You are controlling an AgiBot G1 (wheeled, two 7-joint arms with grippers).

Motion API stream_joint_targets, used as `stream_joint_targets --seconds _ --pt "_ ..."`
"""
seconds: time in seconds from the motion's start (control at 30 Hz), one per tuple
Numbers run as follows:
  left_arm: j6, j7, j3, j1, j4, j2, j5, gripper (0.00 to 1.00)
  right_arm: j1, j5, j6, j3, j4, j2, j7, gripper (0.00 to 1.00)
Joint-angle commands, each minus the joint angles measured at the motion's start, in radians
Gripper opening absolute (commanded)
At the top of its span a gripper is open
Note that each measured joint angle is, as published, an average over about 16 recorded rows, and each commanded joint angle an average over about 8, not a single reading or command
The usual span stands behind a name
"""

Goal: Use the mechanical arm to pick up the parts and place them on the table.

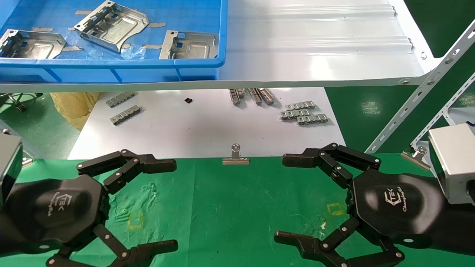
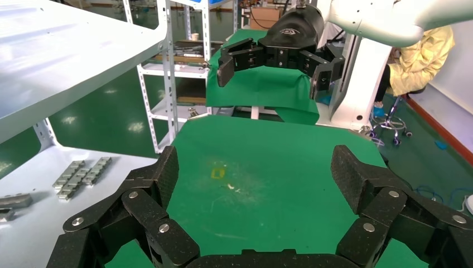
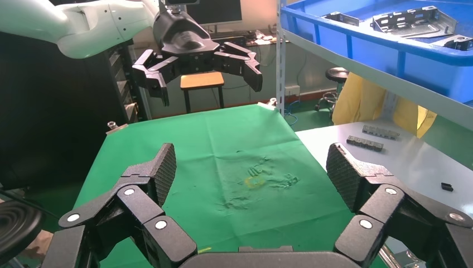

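- Head view: the black left gripper with its hexagonal palm [image 1: 169, 205] hangs over the near left of the wrinkled bright-green cloth table [image 1: 237, 207], fingers spread wide, nothing between them; its lower finger runs off the bottom edge. The matching right gripper [image 1: 284, 198] mirrors it on the right, also spread and empty. Three shiny grey stamped sheet-metal parts [image 1: 111, 25] lie in the blue plastic bin [image 1: 148, 63] on the glossy white shelf [image 1: 315, 44], well apart from both grippers; the leftmost is cut by the frame edge. Small silver ridged link strips [image 1: 303, 113] sit on the white board [image 1: 200, 126] below, some half hidden under the shelf lip. A silver binder clip [image 1: 235, 155] stands at the cloth's far edge.
- Left wrist view: the left gripper's own fingers [image 2: 159, 181] frame a faint yellow square outline [image 2: 218, 172] on the cloth; the right gripper shows beyond, open.
- Right wrist view: the right gripper's fingers [image 3: 162, 170] gape over creased cloth; the parts peek above the bin's rim, mostly hidden.
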Motion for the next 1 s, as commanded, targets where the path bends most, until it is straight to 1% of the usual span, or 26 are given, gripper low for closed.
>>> stream_joint_targets --seconds 0.03,0.17,0.67,0.7,0.93,0.97,1.0 --pt "0.000 0.000 0.000 0.000 0.000 0.000 0.000 1.00 0.000 0.000 0.000 0.000 0.000 0.000 0.000 0.50" --pt "0.000 0.000 0.000 0.000 0.000 0.000 0.000 1.00 0.000 0.000 0.000 0.000 0.000 0.000 0.000 0.00" --pt "0.000 0.000 0.000 0.000 0.000 0.000 0.000 1.00 0.000 0.000 0.000 0.000 0.000 0.000 0.000 0.00" --pt "0.000 0.000 0.000 0.000 0.000 0.000 0.000 1.00 0.000 0.000 0.000 0.000 0.000 0.000 0.000 0.06" --pt "0.000 0.000 0.000 0.000 0.000 0.000 0.000 1.00 0.000 0.000 0.000 0.000 0.000 0.000 0.000 0.93" --pt "0.000 0.000 0.000 0.000 0.000 0.000 0.000 1.00 0.000 0.000 0.000 0.000 0.000 0.000 0.000 0.99" --pt "0.000 0.000 0.000 0.000 0.000 0.000 0.000 1.00 0.000 0.000 0.000 0.000 0.000 0.000 0.000 1.00"
